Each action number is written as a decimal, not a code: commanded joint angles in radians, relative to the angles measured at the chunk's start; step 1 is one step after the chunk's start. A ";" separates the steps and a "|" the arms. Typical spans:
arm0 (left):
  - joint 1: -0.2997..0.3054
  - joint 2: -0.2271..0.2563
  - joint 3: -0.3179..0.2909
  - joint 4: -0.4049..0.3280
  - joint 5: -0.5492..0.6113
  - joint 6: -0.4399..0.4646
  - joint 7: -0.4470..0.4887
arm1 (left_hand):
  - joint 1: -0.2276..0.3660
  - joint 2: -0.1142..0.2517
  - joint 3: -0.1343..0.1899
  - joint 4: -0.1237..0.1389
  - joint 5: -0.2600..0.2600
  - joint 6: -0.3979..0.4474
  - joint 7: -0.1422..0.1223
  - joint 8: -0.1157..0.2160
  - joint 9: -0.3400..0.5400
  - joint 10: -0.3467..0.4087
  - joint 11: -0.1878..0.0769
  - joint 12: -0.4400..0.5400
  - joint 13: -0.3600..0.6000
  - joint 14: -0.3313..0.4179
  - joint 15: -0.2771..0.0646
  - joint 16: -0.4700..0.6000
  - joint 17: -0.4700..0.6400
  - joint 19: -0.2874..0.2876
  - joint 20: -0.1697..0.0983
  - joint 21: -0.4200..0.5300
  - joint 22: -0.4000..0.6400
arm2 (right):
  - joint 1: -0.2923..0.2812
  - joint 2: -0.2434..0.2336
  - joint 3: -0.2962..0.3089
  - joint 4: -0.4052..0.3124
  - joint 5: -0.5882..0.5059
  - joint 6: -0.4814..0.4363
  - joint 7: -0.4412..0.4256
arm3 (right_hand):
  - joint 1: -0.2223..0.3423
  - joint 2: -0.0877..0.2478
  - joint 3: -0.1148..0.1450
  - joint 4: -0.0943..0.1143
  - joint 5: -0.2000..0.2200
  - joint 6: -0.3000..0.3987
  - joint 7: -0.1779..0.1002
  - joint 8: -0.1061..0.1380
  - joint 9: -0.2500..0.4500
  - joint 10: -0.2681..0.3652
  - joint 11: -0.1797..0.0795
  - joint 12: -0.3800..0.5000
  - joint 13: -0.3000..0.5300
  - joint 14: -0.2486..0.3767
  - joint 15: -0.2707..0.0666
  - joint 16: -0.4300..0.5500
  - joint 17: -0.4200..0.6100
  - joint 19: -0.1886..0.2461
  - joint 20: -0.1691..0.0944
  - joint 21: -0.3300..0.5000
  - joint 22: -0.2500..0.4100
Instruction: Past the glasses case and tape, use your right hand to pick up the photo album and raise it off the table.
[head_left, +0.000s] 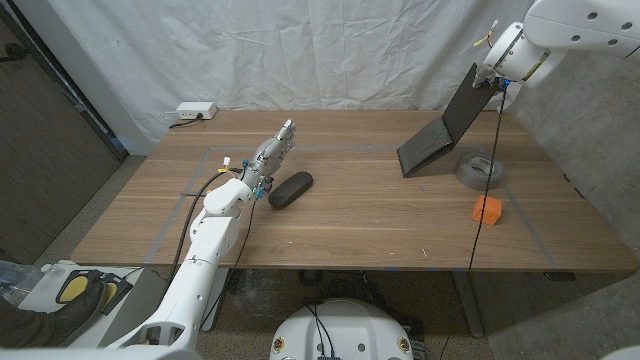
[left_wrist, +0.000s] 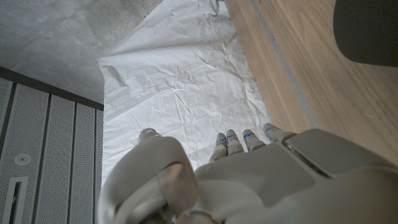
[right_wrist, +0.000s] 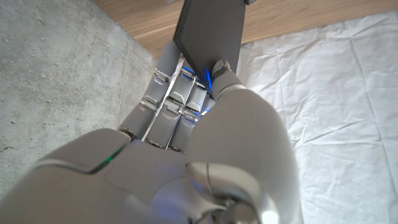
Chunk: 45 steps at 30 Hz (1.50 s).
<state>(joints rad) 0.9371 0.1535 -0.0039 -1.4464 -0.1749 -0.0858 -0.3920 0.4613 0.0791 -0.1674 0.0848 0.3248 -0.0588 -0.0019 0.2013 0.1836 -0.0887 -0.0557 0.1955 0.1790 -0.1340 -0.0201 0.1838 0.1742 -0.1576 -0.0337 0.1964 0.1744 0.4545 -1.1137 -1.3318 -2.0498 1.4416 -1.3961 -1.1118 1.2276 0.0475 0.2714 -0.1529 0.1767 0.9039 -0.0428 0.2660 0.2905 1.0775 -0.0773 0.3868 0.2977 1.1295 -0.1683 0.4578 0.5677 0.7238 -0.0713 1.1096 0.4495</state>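
Nearest, the left hand (head_left: 272, 150) waits empty, fingers straight. At upper right, right-hand fingers (right_wrist: 171, 99) pinch the dark flat photo album (head_left: 440, 135); its lower end still rests on the wooden worktop (head_left: 350, 215), lift not yet done.

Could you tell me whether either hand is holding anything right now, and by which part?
The right hand grips the photo album by its upper corner. The left hand holds nothing.
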 joint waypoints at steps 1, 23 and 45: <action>-0.004 -0.003 -0.001 0.004 0.001 -0.004 0.005 | 0.012 0.002 -0.009 0.002 -0.005 -0.004 0.003 -0.004 0.005 -0.008 0.003 0.003 0.005 -0.007 0.001 0.001 0.005 -0.002 -0.043 0.003 0.005 | 0.006 -0.004 0.023 -0.018 -0.005 0.000 -0.005 | 0.075 0.065 0.001 0.003 0.005 0.005 -0.007 -0.001 0.002 0.025 -0.026 0.000 0.004 0.054 -0.067 0.004 0.004 -0.004 -0.142 0.008 0.001; -0.017 -0.005 0.000 0.027 0.000 -0.010 0.004 | 0.014 0.004 -0.012 0.001 -0.006 -0.004 0.003 -0.004 0.005 -0.009 0.002 0.003 0.005 -0.006 0.000 0.001 0.005 -0.002 -0.042 0.003 0.005 | 0.111 0.008 -0.066 -0.019 0.018 0.000 -0.005 | 0.076 0.066 0.001 0.004 0.005 0.005 -0.008 -0.005 0.003 0.027 -0.025 -0.003 0.008 0.057 -0.066 0.001 0.011 -0.009 -0.142 0.021 -0.008; 0.000 -0.002 -0.004 0.002 0.001 0.000 0.008 | 0.016 0.005 -0.016 0.001 -0.007 -0.005 0.003 -0.004 0.005 -0.008 0.002 0.003 0.005 -0.007 0.000 0.001 0.005 -0.002 -0.042 0.002 0.005 | 0.191 0.006 -0.120 -0.045 0.033 0.000 -0.005 | 0.078 0.067 0.003 0.003 0.006 0.005 -0.006 -0.008 0.006 0.029 -0.026 -0.006 0.012 0.060 -0.067 -0.001 0.018 -0.012 -0.142 0.035 -0.016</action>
<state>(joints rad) 0.9232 0.1487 -0.0045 -1.4225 -0.1760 -0.0952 -0.3884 0.4665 0.0845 -0.1739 0.0867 0.3169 -0.0588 -0.0019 0.2013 0.1836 -0.0887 -0.0557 0.1955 0.1791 -0.1340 -0.0201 0.1837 0.1742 -0.1577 -0.0338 0.1964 0.1744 0.6038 -1.1026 -1.4253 -2.0756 1.4656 -1.3961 -1.1172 1.2277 0.0474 0.2690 -0.1497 0.1773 0.9072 -0.0462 0.2547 0.2954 1.0829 -0.0826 0.3752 0.3059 1.1363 -0.1751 0.4548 0.5821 0.7188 -0.0697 1.1367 0.4315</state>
